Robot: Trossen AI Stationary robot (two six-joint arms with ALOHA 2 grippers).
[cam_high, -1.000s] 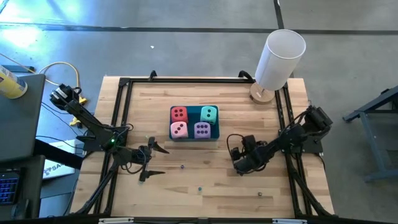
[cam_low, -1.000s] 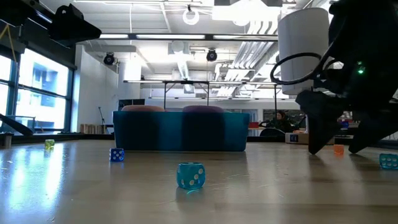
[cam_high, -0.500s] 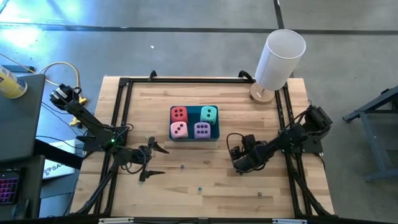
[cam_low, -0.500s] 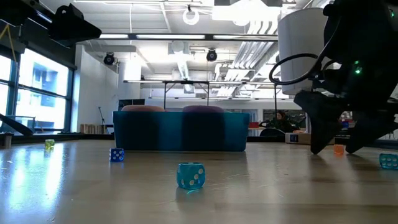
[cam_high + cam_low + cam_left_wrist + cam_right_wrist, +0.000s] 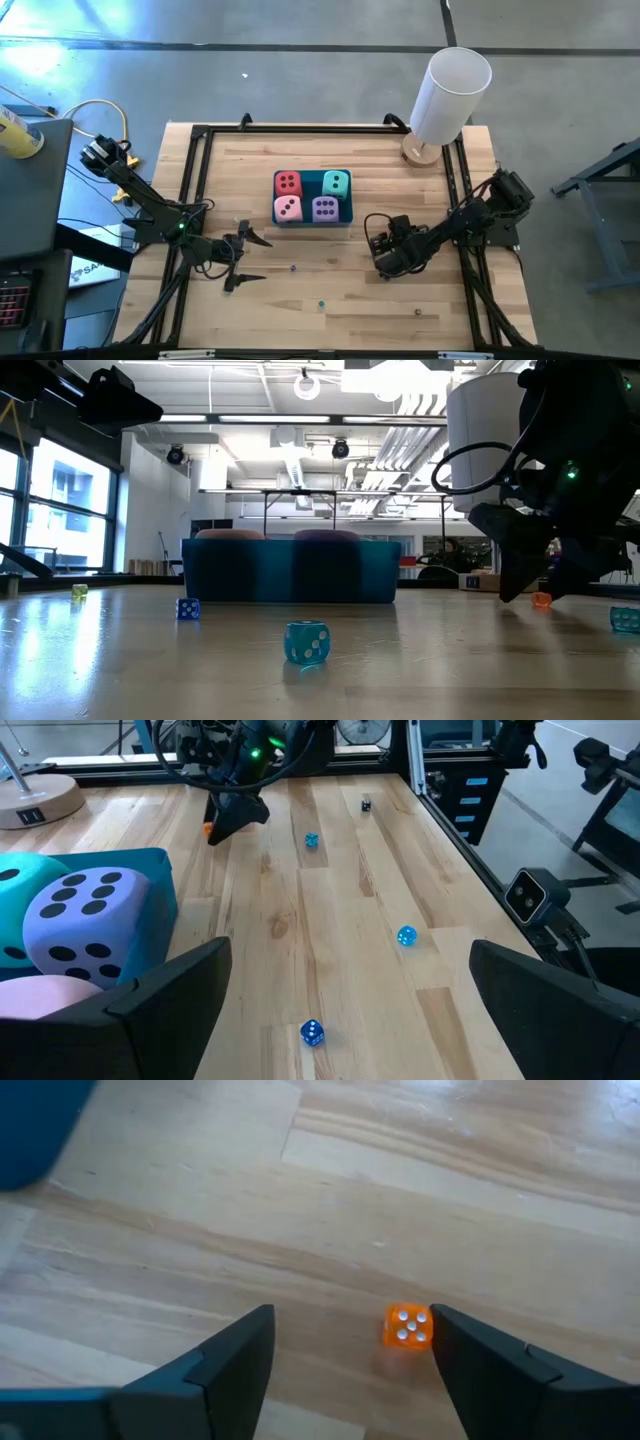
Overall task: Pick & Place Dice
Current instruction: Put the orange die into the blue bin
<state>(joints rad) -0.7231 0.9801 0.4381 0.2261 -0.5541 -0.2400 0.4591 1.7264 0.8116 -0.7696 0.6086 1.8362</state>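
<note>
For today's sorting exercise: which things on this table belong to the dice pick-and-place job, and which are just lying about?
Part of the job:
red die
teal die
pink die
purple die
blue tray holding all four
right gripper, open, low over the table
left gripper, open
small orange die

Lying about:
tiny blue dice
white cylinder

Four soft dotted cubes sit packed two by two just above the frame's centre: the red die [image 5: 288, 183] upper left, teal die [image 5: 337, 184] upper right, pink die [image 5: 288, 209] lower left, purple die [image 5: 325, 209] lower right.
</note>
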